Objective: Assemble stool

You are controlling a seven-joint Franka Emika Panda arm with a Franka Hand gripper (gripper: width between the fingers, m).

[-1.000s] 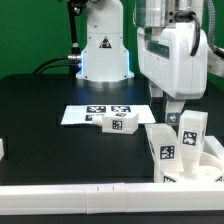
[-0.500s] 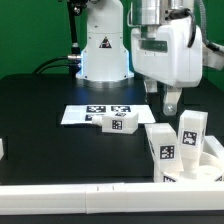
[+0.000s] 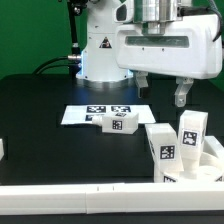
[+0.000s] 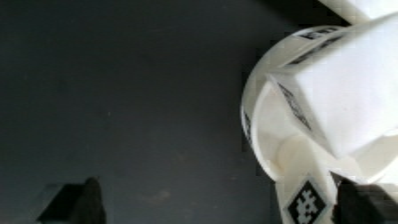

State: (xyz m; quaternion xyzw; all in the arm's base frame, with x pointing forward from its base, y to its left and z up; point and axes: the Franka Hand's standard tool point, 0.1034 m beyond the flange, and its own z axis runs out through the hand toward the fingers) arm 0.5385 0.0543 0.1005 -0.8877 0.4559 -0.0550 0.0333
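The tool [image 3: 165, 90] hangs high above the counter [image 3: 40, 110], fingers spread wide, nothing between them. The stool's seat [image 3: 212, 165] sits at the exterior view's right, close to the border rail [image 3: 70, 195], with 2 upright legs [image 3: 163, 150] standing at it. 1 loose leg [image 3: 120, 122] lies at the marker board [image 3: 80, 115]. No container is in view. As I judge it, a descent close to the upright legs could topple them, since I cannot tell how firmly they are seated. An off-centre grasp could also skew the loose leg.
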